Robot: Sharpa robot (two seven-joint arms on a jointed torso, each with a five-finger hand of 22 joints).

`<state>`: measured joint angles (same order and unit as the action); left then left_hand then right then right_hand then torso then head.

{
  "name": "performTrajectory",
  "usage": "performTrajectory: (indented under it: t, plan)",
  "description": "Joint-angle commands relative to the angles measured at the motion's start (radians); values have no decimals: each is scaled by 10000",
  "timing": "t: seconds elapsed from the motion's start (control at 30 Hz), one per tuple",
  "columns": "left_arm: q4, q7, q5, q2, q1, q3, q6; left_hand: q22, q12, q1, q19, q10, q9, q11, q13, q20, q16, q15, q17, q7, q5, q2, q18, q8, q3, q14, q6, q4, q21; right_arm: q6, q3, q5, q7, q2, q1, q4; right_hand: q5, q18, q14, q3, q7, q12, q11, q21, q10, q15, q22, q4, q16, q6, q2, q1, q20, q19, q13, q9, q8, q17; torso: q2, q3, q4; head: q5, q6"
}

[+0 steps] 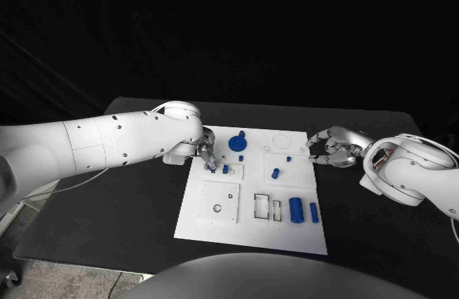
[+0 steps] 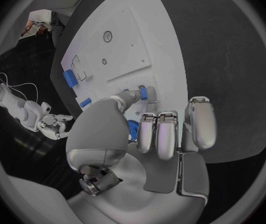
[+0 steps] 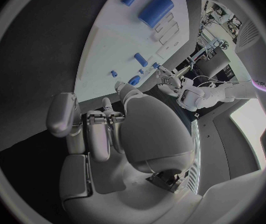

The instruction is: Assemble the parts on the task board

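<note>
Two hands flank the task board [image 1: 287, 236]: the left hand [image 1: 203, 152], fingers curled, reaches a small blue peg [image 1: 225, 169] just beside it; the right hand [image 1: 330, 148] hangs curled, apparently holding nothing.

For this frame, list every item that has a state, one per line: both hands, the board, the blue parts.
left hand: fingertips down at a small part on the board; grip unclear
right hand: curled, holding nothing, at the board's edge
task board: flat on table
large cylinder: lying loose
gear part: on the board
</note>
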<state>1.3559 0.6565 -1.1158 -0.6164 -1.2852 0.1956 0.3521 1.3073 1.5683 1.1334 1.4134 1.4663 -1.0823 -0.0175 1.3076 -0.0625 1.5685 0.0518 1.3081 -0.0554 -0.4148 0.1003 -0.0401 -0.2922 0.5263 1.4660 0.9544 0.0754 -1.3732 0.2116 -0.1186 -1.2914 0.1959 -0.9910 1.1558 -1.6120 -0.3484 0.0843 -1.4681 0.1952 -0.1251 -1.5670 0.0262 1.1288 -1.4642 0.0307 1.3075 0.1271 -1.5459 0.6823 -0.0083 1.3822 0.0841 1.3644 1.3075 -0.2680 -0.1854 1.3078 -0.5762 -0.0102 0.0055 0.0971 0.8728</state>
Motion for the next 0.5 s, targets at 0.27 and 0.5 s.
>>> performTrajectory:
  t: [0.27,0.5]
  plan:
    - [142,67,-121,-57,16,12,393,1901,25,-28,-55,1045,-20,80,2632,-22,23,-38,2627,44,97,-45,-152,39,110,1048,-8,-74,47,-122,-1,-35,24,13,-5,-3,-39,116,-873,73,-7,-38,77,-23,-1066,-62,1357,-44,48,72,41,23,9,-69,2633,16,41,2461,2,-1,6,-2,-2]
    - [179,68,-117,-53,19,13,411,1898,25,-31,-62,1045,-23,78,2632,-23,23,-38,2627,44,106,-44,-154,39,127,1048,-7,-97,55,-133,-1,-35,37,30,-5,6,-39,116,-873,73,-7,-38,77,-23,-1066,-62,1357,-44,48,72,41,23,9,-69,2633,16,41,2461,0,2,2,6,-2]
